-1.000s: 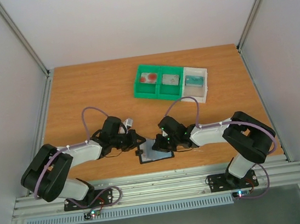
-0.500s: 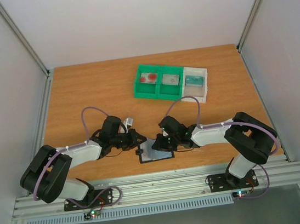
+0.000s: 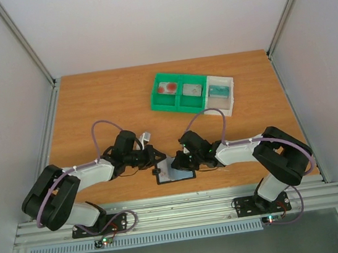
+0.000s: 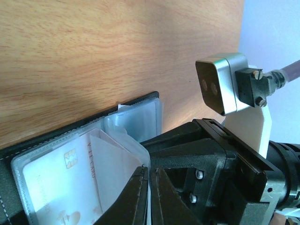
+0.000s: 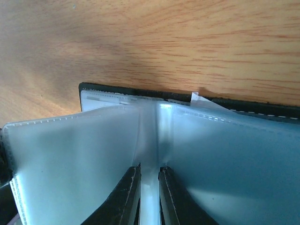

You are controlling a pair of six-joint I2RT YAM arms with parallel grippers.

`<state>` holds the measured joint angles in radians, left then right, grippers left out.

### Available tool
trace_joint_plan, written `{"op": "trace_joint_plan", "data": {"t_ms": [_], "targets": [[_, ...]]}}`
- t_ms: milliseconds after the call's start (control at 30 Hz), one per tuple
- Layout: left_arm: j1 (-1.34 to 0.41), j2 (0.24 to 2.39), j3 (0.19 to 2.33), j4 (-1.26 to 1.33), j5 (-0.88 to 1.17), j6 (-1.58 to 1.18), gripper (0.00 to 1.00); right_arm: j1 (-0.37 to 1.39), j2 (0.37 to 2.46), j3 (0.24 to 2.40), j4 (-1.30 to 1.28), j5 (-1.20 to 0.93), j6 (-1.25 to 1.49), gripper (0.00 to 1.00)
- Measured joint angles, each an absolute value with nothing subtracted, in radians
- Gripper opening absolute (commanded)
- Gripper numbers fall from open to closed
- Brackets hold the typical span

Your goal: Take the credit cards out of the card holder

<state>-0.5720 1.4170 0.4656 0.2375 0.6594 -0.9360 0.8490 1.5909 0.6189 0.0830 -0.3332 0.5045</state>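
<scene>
The card holder (image 3: 176, 173) lies open near the table's front edge, between both arms. My left gripper (image 4: 151, 172) is shut on the edge of one of its clear pockets, and a whitish credit card (image 4: 61, 180) with a chip shows inside that pocket. My right gripper (image 5: 149, 172) is part open around the upright fold between two translucent sleeves (image 5: 79, 164); the holder's black rim (image 5: 140, 90) lies flat on the wood behind. In the top view the two grippers meet over the holder, the left gripper (image 3: 159, 160) and the right gripper (image 3: 178, 162). Other credit cards (image 3: 168, 88) lie in the trays at the back.
A green compartment tray (image 3: 179, 101) holds a whitish card with red marks and a greyish card (image 3: 192, 90). Beside it a white tray (image 3: 232, 95) holds a teal card (image 3: 218, 90). The right arm's black wrist and its camera (image 4: 221, 84) stand close to my left fingers.
Both grippers stay on the card holder. The left wrist has shifted very slightly; the holder lies where it was.
</scene>
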Motion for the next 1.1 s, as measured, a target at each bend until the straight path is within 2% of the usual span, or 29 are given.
{"op": "trace_joint_plan", "data": {"t_ms": [233,700,1100], "targets": [[-0.579,1.42,0.473,0.244,0.673,-0.939,0.15,0.849,1.591,0.611,0.101,-0.333,0.504,0.14],[-0.587,1.448,0.49,0.245,0.677,-0.935,0.14,0.848,1.495,0.606,0.066,-0.309,0.488,0.27],[-0.596,1.448,0.49,0.245,0.677,-0.936,0.19,0.847,1.362,0.59,-0.04,-0.257,0.465,0.27]]}}
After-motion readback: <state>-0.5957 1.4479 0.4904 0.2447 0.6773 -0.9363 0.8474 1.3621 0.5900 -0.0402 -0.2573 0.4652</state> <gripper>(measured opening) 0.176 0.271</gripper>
